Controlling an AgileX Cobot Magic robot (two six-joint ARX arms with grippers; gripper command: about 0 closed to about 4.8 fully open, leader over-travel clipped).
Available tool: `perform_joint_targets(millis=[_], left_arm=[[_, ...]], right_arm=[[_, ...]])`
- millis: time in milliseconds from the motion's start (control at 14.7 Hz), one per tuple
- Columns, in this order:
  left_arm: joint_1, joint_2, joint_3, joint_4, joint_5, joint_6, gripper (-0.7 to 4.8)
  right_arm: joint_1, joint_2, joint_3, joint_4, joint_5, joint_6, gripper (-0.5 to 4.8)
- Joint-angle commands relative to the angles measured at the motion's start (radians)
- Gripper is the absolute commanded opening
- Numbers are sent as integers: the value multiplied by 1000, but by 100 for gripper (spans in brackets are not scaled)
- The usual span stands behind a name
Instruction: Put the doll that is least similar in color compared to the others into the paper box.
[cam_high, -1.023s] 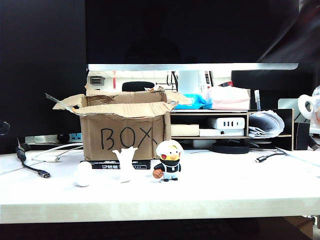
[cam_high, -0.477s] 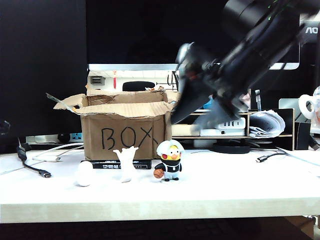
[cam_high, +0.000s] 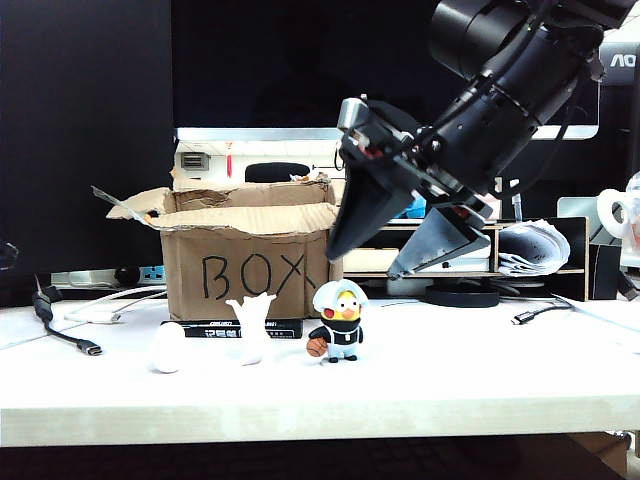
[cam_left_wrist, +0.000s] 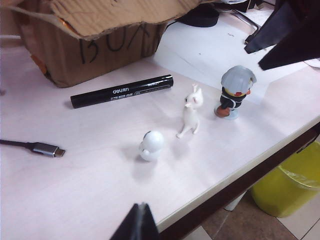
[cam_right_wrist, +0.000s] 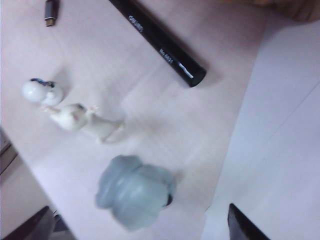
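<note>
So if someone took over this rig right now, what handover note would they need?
Right gripper: open, empty, in the air above and just right of the doll, in front of the box's right corner.
Left gripper: only a dark fingertip shows in its wrist view, near the table's front edge; holding nothing visible, shut.
Doll: upright on the table, in front of the box, untouched.
Two white figures stand to its left, a black marker behind them.
Done: nothing placed in the box.
Left: grasp the doll, lift it, drop it into the box.

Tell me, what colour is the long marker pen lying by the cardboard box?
Black, with white lettering along the marker pen; the left wrist view shows it best.
</note>
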Motion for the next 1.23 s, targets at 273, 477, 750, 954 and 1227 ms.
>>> perform_joint_targets(millis=[273, 477, 750, 954, 1227], left_arm=[[1, 0, 1, 10, 5, 2, -5], [1, 0, 1, 10, 4, 2, -5], [1, 0, 1, 9, 5, 2, -5], [1, 0, 1, 9, 5, 2, -5], [1, 0, 1, 9, 5, 2, -5]], right_arm=[[32, 63, 5, 29, 10, -7, 479], [66, 108, 5, 67, 30, -7, 479], [86, 130, 4, 111, 83, -6, 412], [92, 130, 4, 107, 120, -7, 306], [92, 130, 4, 109, 124, -7, 141]])
